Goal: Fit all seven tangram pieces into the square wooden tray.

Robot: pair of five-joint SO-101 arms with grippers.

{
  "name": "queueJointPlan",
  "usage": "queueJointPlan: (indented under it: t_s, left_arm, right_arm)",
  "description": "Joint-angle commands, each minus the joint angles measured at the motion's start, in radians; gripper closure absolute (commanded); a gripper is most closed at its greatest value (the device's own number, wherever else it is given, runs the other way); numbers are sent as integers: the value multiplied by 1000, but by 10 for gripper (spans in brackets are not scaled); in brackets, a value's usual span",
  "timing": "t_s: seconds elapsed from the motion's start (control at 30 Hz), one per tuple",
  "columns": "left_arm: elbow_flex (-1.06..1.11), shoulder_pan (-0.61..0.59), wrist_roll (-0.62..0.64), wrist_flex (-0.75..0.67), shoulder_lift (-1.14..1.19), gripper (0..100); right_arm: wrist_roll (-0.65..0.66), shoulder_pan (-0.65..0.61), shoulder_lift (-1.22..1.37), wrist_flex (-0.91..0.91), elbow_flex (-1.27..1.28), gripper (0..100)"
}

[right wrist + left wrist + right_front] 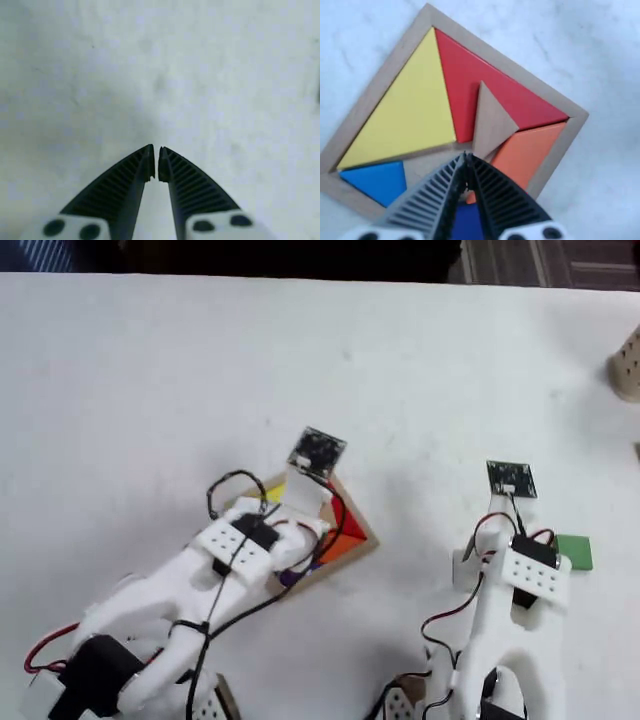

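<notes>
Tray [380, 85] sits on the white table [150, 370], near the middle, turned corner-on under the left arm. Inside it lie a yellow triangle [407, 110], a red triangle [470, 85] touching it, an orange piece [530, 150], a blue triangle [377, 180] and a dark blue piece [465, 220] (mostly hidden by the fingers). A triangular piece [492, 122] of bare wood lies loose by the orange, partly on top of the red. The left end effector [466, 160] hangs over the tray, jaws closed tip to tip, holding nothing. The right end effector [155, 162] is over bare table, jaws all but closed, empty. A green piece [575, 551] lies just right of the right arm, well apart from the tray.
</notes>
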Motion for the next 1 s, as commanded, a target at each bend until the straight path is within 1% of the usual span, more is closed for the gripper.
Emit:
queueJointPlan:
  t_s: [0.0,0.13,0.4,0.5,0.6,0.73,0.83,0.97]
  left_arm:
    - [-15,65,-8,-37,24,977]
    - [-84,84,-5,-35,107,977]
    - [-158,165,-3,-43,108,977]
    - [-173,163,5,-78,108,977]
    - [-180,163,52,-130,125,977]
    - [-216,150,60,-206,220,977]
    - [-276,119,60,-206,300,977]
    - [-313,101,57,-204,314,977]
  right_arm:
    - [11,-1,-31,-12,-8,974]
    - [11,-1,-31,-12,-8,974]
    - [11,-1,-31,-12,-8,974]
    - [11,-1,-31,-12,-8,974]
    - [11,-1,-31,-12,-8,974]
    - [11,-1,-31,-12,-8,974]
    - [11,-1,-31,-12,-8,974]
    - [11,-1,-31,-12,-8,974]
